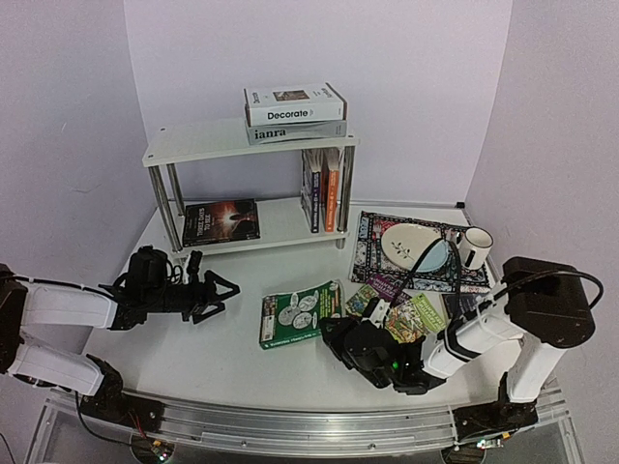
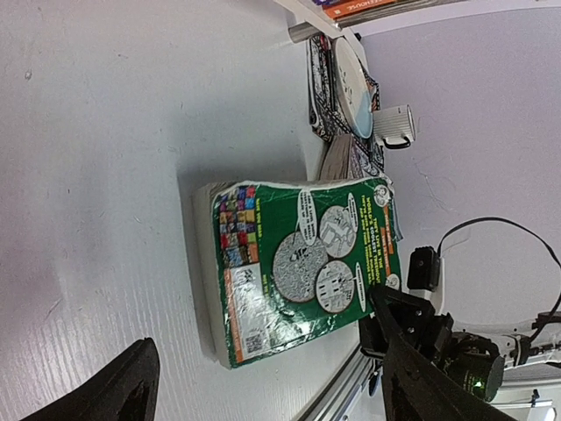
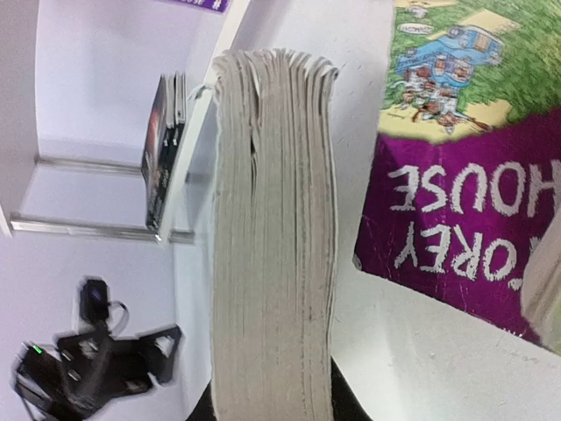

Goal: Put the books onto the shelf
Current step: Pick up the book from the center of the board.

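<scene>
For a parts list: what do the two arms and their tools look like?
The left arm and right arm have white links and black joints; the left tool and right tool are black. A black cable loops over the right arm; a green light glows behind its tool.

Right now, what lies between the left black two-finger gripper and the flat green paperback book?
Only bare white table between left gripper and green paperback, in the top view.

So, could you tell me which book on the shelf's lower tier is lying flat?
The dark book at the left, cover up. The other books on that tier stand upright at the right end of the shelf.
</scene>
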Motion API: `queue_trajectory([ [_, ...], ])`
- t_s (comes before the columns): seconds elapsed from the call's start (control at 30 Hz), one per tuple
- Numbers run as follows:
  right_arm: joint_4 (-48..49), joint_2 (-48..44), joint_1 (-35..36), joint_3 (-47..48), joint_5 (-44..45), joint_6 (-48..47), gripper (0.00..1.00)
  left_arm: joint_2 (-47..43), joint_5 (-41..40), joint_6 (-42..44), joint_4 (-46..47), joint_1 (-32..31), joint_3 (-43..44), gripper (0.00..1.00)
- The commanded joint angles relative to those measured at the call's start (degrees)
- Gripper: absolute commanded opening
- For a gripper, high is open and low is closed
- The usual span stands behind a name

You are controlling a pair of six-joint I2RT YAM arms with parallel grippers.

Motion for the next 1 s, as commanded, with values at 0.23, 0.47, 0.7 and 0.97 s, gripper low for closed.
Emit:
queue_trajectory([
  [0.23,-31.48,-13.67,-0.69,16.01,-16.28,-36.67,0.0,-3.44,0.63,20.54,-18.83,0.09,18.77,0.94],
  [0.47,-51.93,-16.97,-4.75,29.15,-33.99,-50.92,0.0,-7.97,8.83,26.81,-18.41,0.21,21.62,1.0],
  [0.7,-58.26,-22.75,-8.2,34.69,-42.92,-53.37,0.02,-10.73,17.81,22.51,-6.67,0.22,17.18,1.0],
  [0.97,-59.37,-23.79,-10.22,40.85,-51.12,-48.94,0.03,-16.86,23.72,19.88,-2.91,0.13,13.67,1.0],
])
